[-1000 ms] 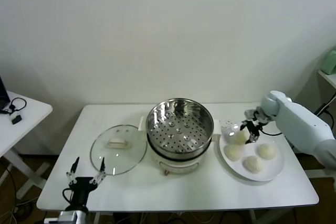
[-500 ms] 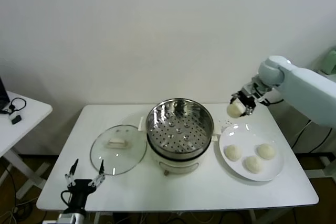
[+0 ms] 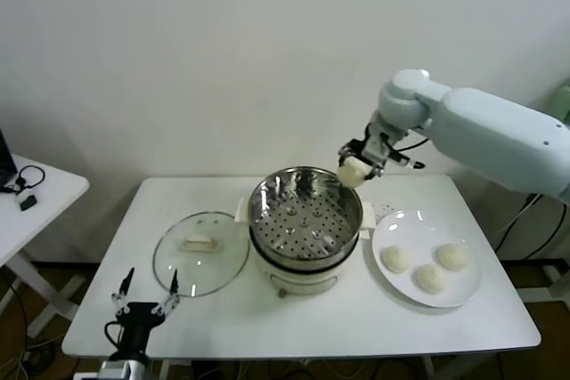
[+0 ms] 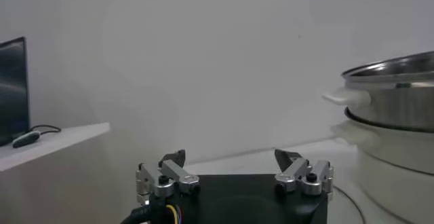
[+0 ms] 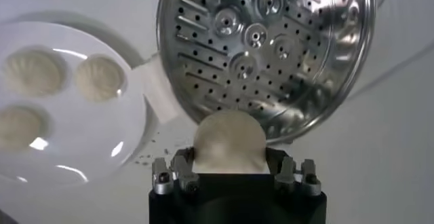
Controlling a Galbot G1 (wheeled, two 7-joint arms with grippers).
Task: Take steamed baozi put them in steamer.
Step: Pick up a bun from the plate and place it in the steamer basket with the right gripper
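My right gripper [image 3: 356, 166] is shut on one cream-white baozi [image 3: 351, 172] and holds it in the air just over the right rim of the steel steamer [image 3: 305, 211]. In the right wrist view the held baozi [image 5: 228, 142] sits between the fingers [image 5: 178, 161], with the steamer's perforated floor [image 5: 271, 42] beyond it, holding nothing. Three more baozi [image 3: 394, 259] [image 3: 451, 256] [image 3: 430, 278] lie on the white plate [image 3: 468, 291] to the steamer's right. My left gripper [image 3: 142, 295] is open and parked above the table's front left edge.
The clear glass lid [image 3: 200, 254] lies flat on the white table [image 3: 294, 327] left of the steamer. A second white table [image 3: 36, 193] with a cable stands at far left. The steamer's side [image 4: 400, 103] shows in the left wrist view.
My right gripper lifted one baozi off the plate and carried it up and left to the steamer's right rim. The left arm has not moved.
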